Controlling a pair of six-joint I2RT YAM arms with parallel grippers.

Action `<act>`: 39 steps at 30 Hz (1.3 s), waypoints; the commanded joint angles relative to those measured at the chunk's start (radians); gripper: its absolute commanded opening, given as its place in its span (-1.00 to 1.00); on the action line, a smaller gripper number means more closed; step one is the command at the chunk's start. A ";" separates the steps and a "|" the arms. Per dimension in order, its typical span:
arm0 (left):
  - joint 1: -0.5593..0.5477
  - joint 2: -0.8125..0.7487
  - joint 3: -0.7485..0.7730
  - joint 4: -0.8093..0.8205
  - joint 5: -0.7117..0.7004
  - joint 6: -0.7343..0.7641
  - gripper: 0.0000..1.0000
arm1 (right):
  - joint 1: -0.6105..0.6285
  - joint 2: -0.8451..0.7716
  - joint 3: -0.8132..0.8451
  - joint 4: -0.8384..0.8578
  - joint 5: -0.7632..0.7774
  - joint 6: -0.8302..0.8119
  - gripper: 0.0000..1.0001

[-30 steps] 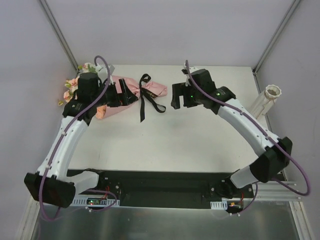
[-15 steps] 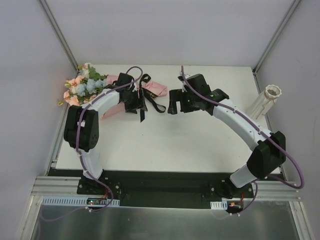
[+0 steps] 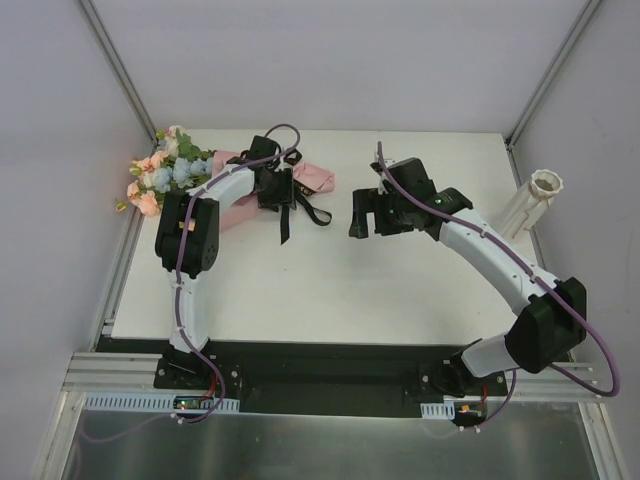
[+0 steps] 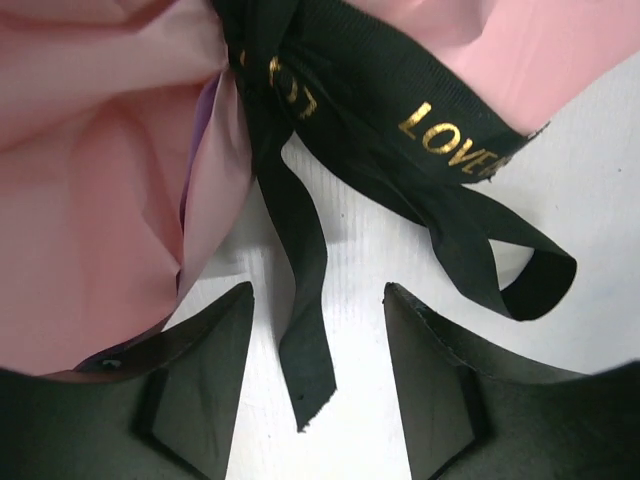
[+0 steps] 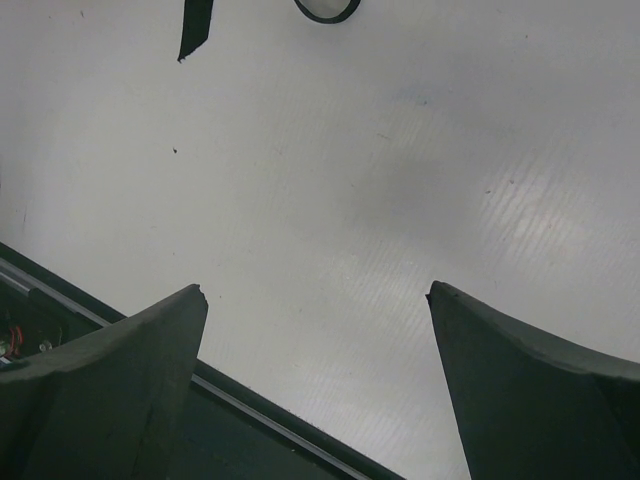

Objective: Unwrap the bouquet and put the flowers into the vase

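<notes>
Bouquet (image 3: 165, 178) at left table (image 3: 330, 290) edge; vase (image 3: 530, 205) at right edge, well apart.

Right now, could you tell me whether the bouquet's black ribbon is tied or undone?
Tied: the black ribbon is knotted around the pink paper, one loose tail lying between the fingers of the left gripper.

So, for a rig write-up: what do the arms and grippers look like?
The left arm and right arm have white shells with black joint housings. A purple cable runs along each. The left gripper and right gripper are black, each with two broad matte fingers tapering to a point.
</notes>
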 commanded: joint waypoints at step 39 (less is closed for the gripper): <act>-0.026 -0.410 -0.520 0.070 0.158 -0.170 -1.00 | 0.097 0.515 0.398 0.311 -0.330 -0.017 0.01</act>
